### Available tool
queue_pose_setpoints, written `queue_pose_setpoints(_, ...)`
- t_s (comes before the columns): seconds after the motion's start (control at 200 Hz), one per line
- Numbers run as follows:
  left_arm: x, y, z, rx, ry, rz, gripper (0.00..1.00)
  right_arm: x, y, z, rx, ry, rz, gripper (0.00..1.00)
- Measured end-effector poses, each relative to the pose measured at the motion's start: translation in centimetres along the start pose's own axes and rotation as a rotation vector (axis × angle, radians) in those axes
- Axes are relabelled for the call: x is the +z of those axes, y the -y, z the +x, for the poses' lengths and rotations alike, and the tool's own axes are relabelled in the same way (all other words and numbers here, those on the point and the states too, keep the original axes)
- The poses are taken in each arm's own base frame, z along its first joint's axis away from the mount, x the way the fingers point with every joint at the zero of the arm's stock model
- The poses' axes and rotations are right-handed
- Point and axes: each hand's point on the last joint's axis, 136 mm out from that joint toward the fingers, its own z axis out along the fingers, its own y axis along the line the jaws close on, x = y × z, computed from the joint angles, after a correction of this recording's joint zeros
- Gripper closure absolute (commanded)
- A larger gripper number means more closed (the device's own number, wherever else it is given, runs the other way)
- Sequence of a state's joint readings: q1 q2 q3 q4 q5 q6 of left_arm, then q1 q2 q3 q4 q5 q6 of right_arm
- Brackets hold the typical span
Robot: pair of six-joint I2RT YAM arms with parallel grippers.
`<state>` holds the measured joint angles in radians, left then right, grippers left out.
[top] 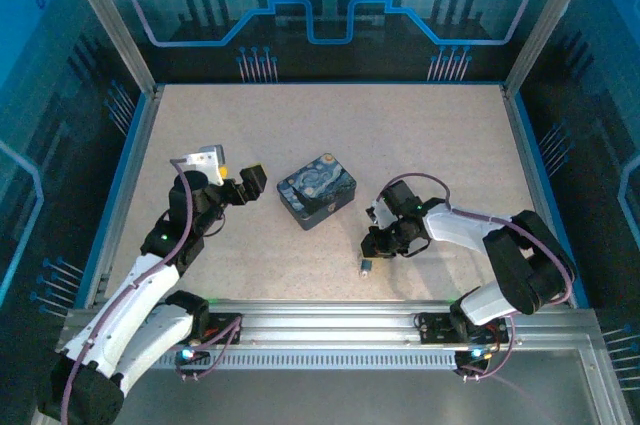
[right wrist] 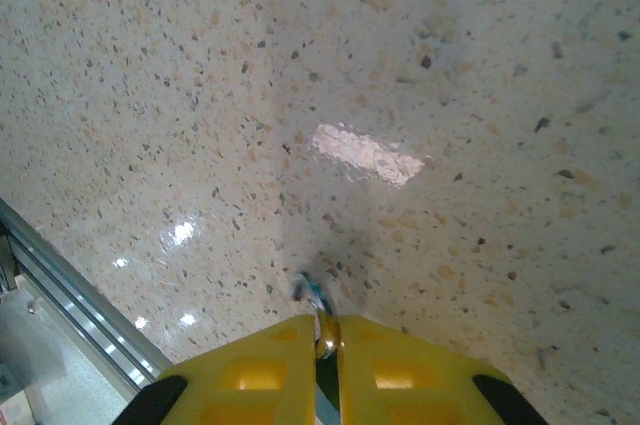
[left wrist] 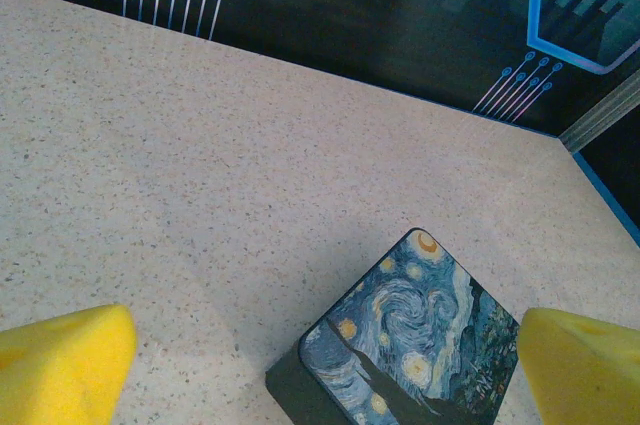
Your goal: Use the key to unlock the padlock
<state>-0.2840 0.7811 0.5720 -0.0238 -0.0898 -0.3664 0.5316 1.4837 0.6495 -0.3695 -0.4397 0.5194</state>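
Padlock (top: 366, 266) lies on the tabletop (top: 250, 125) near the front rail, bluish-grey, right at the tips of the right jaws. Those jaws stand almost together with a slim gap, and a small metal piece, probably the padlock's shackle, sits between them. Whether they clamp it I cannot tell. For a clean turn, I judge the key must seat fully and the lock body needs steadying. Farther back, the left jaws hang wide apart beside the Starry Night box (top: 316, 190), holding nothing.
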Motion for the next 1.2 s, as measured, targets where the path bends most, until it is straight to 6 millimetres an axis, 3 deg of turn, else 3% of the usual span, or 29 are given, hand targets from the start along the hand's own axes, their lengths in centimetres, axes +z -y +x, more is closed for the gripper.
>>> queue_pose_setpoints(0.315, -0.1, 0.0, -0.1, 0.000, 0.004, 0.002, 0.01, -0.3, 0.5, -0.2, -0.001, 0.017, 0.037, 0.69)
queue_pose_setpoints(0.555, -0.3, 0.1, -0.2, 0.000, 0.010, 0.005, 0.01, -2.8, -0.3, -1.3, -0.050, 0.108, 0.073, 0.61)
queue_pose_setpoints(0.78, -0.4, 0.0, 0.0, 0.001, -0.001, -0.001, 0.01, -7.2, -1.4, -2.9, -0.124, 0.266, 0.135, 0.57)
queue_pose_setpoints(1.021, -0.5, 0.0, -0.1, 0.002, -0.002, -0.001, 0.01, -13.9, -3.5, -5.2, -0.225, 0.485, 0.183, 0.50)
queue_pose_setpoints(1.201, -0.6, 0.1, -0.2, 0.002, -0.003, -0.002, 0.01, -17.8, -3.3, -6.0, -0.257, 0.627, 0.239, 0.41)
